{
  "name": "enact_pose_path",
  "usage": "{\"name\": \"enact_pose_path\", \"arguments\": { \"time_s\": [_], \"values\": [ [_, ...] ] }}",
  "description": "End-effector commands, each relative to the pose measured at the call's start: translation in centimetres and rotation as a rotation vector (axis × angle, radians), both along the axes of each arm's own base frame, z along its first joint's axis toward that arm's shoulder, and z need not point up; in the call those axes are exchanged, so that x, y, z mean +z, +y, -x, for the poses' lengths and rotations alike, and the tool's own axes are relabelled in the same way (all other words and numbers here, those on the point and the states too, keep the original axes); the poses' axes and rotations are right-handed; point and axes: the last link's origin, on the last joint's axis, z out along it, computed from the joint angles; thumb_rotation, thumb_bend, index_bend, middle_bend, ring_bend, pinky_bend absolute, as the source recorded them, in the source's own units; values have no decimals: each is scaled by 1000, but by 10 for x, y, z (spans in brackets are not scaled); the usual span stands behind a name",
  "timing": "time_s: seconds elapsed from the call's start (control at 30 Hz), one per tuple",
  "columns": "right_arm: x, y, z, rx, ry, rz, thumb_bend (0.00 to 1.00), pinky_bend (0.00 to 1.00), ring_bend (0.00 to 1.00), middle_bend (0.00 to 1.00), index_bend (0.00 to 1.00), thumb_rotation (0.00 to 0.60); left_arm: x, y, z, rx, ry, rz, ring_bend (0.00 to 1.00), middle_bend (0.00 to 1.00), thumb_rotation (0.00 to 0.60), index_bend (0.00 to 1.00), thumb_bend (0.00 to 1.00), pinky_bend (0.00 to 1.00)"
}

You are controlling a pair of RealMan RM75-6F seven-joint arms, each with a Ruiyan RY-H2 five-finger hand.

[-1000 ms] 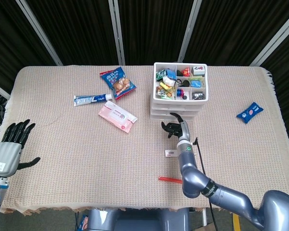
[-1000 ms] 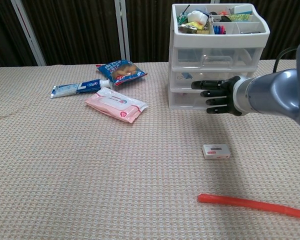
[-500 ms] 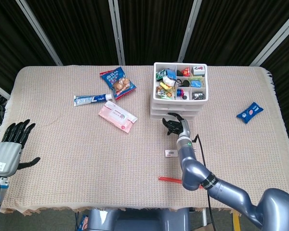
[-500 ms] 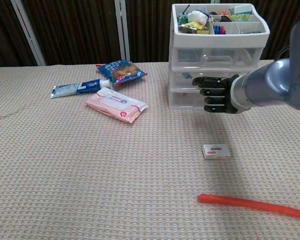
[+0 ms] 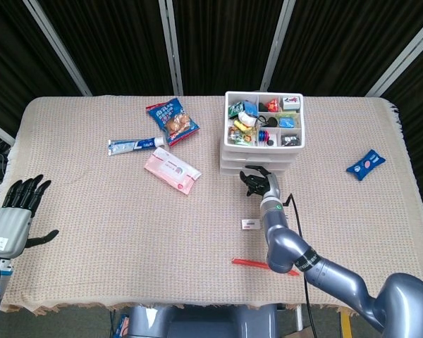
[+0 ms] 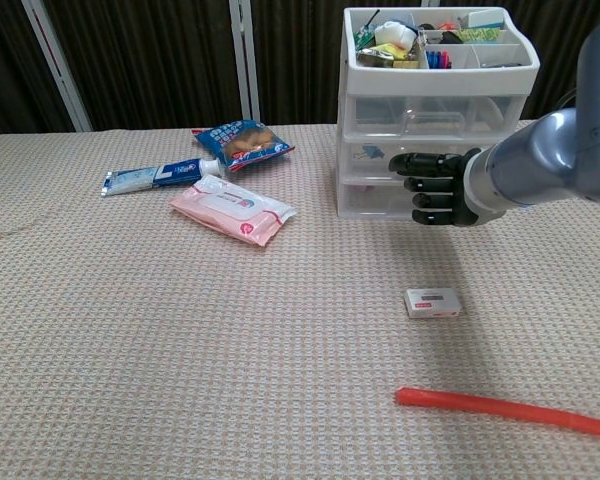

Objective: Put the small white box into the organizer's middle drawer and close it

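Hovering right hand (image 6: 435,188) in front of the organizer (image 6: 436,110) at upper right – fingers apart, holding nothing. Small white box (image 6: 432,302) sitting on the table (image 6: 180,340) below it, lower right. Left hand (image 5: 17,211) at far left – spread, idle.

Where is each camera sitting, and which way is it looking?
Head view: high up, looking down on the whole table; shows the left hand at the near left edge and the right hand by the organizer.
Chest view: low, looking across the table at the organizer's drawer fronts; shows only the right hand.
Both show the right hand, organizer and small white box.
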Motion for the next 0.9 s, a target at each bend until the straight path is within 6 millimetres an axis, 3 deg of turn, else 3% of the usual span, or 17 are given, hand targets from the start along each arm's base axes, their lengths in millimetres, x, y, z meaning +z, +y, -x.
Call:
{"name": "enact_pose_path", "arguments": {
  "time_s": [0.03, 0.9],
  "values": [
    [0, 0, 0, 2, 4, -4, 283, 733, 824, 792, 376, 600, 0, 0, 0, 3, -2, 0, 0, 0, 600, 6, 7, 0],
    [5, 29, 5, 36, 4, -46, 285, 733, 824, 792, 388, 600, -3, -1, -1, -2, 8, 9, 0, 0, 600, 10, 8, 0]
  ]
}}
